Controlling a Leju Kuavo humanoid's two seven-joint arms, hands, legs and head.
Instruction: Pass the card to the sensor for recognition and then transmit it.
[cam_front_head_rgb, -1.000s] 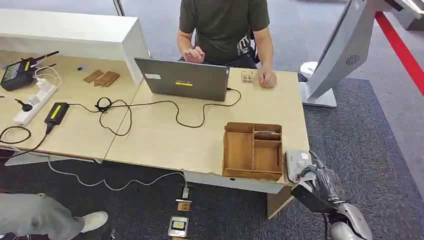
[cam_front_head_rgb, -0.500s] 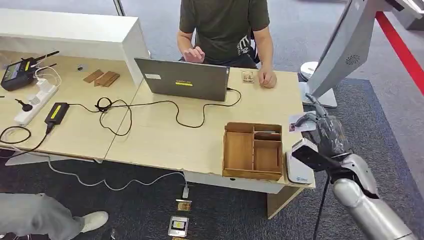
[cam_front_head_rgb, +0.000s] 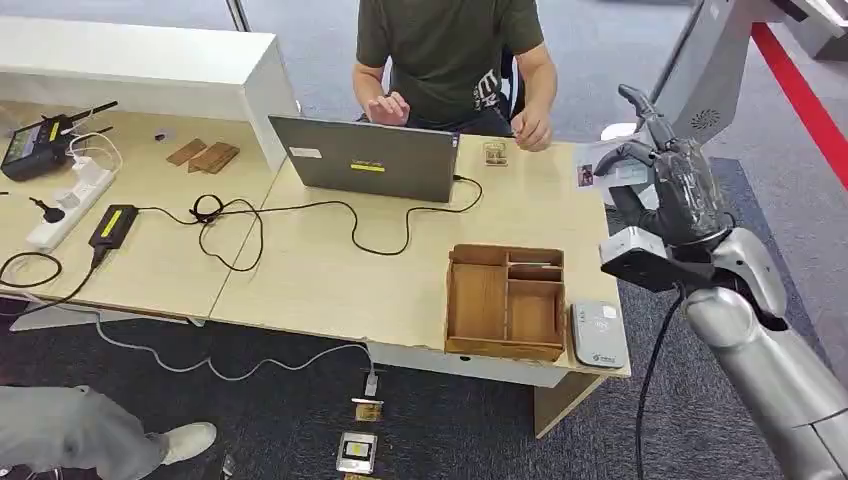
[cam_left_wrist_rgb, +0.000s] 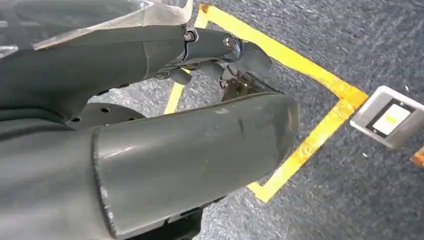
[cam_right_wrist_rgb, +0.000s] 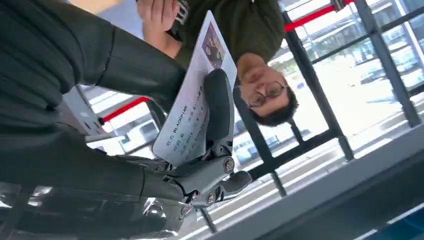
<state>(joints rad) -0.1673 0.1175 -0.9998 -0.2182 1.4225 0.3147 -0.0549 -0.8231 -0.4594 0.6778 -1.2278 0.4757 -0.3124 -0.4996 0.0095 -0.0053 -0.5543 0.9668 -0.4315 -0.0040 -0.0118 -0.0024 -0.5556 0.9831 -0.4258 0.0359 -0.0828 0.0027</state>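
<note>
My right hand (cam_front_head_rgb: 672, 185) is raised above the table's far right corner and pinches a white card (cam_front_head_rgb: 603, 165) with a small photo. In the right wrist view the card (cam_right_wrist_rgb: 194, 116) lies between the thumb and a dark finger, pointing toward the person. The grey card sensor (cam_front_head_rgb: 598, 335) lies flat on the table's front right corner, well below and nearer than the hand. The person's hand (cam_front_head_rgb: 531, 129) hovers just left of the card. My left hand (cam_left_wrist_rgb: 200, 150) hangs over the floor, thumb and fingers apart, holding nothing.
A wooden compartment tray (cam_front_head_rgb: 505, 300) stands beside the sensor. A grey laptop (cam_front_head_rgb: 366, 158) with trailing cables sits in front of the seated person (cam_front_head_rgb: 445, 50). A grey kiosk stand (cam_front_head_rgb: 690, 90) rises right of the table. Small devices lie on the carpet (cam_front_head_rgb: 357, 452).
My right hand has risen from the sensor at the table's front edge and moved away toward the person, carrying the card. The person's hand has lifted off the table.
</note>
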